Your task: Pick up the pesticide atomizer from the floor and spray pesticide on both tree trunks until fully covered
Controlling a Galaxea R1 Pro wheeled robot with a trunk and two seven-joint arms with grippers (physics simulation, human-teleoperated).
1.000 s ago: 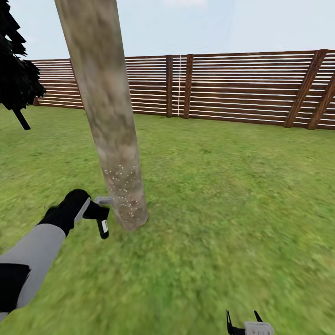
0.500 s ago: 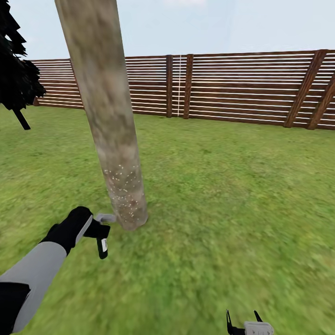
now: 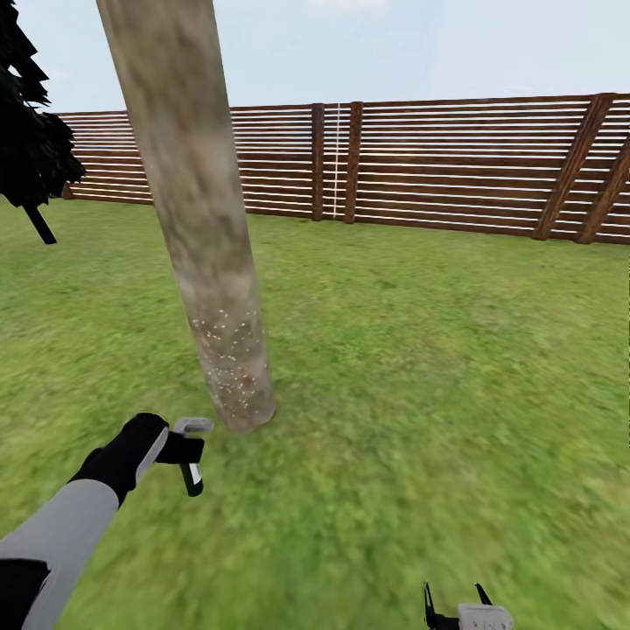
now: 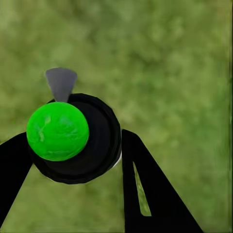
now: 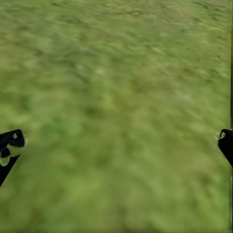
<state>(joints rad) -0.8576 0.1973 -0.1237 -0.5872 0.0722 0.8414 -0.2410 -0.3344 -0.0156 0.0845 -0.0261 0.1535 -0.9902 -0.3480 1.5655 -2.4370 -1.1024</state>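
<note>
The left hand [image 3: 179,449] grips the pesticide atomizer [image 3: 192,451] over the lawn [image 3: 420,367] near the speckled tree trunk [image 3: 219,289]; the right hand [image 3: 456,604] hangs spread open.

green lawn [image 3: 420,367], tree trunk [image 3: 210,289] rooted

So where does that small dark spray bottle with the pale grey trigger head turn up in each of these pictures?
Head view: the small dark spray bottle hangs low at left in the left gripper, just short of the thick mottled tree trunk.
Left wrist view: seen end-on, a dark round body with a green disc between the black fingers.
Right wrist view: not there.
Shared landmark: the green lawn.
</note>
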